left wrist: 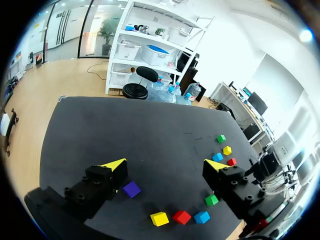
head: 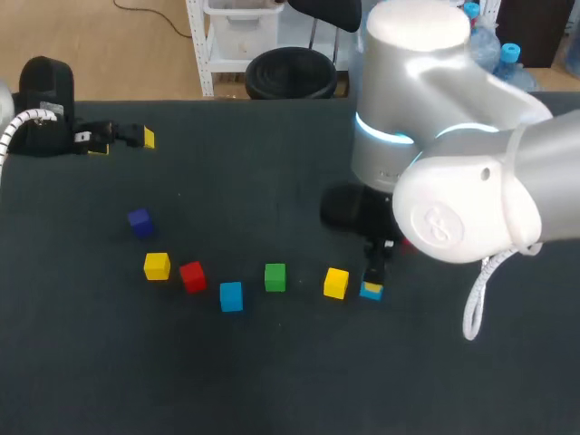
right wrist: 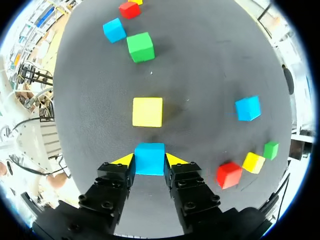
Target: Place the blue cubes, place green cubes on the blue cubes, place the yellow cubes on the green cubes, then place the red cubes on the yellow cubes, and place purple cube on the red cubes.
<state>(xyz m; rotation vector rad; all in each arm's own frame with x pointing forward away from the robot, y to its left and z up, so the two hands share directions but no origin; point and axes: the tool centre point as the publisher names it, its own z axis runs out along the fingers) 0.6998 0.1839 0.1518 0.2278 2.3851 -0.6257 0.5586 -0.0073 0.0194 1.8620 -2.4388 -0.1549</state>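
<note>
My right gripper (right wrist: 149,161) is shut on a blue cube (right wrist: 149,156) that is held above the dark table; its yellow tips press the cube's two sides. In the head view this blue cube (head: 371,292) sits under my right gripper (head: 372,281). Just ahead of it lies a yellow cube (right wrist: 147,111), then a green cube (right wrist: 140,46), another blue cube (right wrist: 114,30) and a red cube (right wrist: 129,9). A purple cube (head: 140,221) lies at the left. My left gripper (head: 124,141) hangs open at the far left, holding nothing.
Beside the right gripper lie a red cube (right wrist: 229,174), a yellow cube (right wrist: 253,162), a small green cube (right wrist: 271,149) and a third blue cube (right wrist: 248,108). Another yellow cube (head: 157,265) sits near the purple one. My right arm (head: 453,172) hides the table's right part.
</note>
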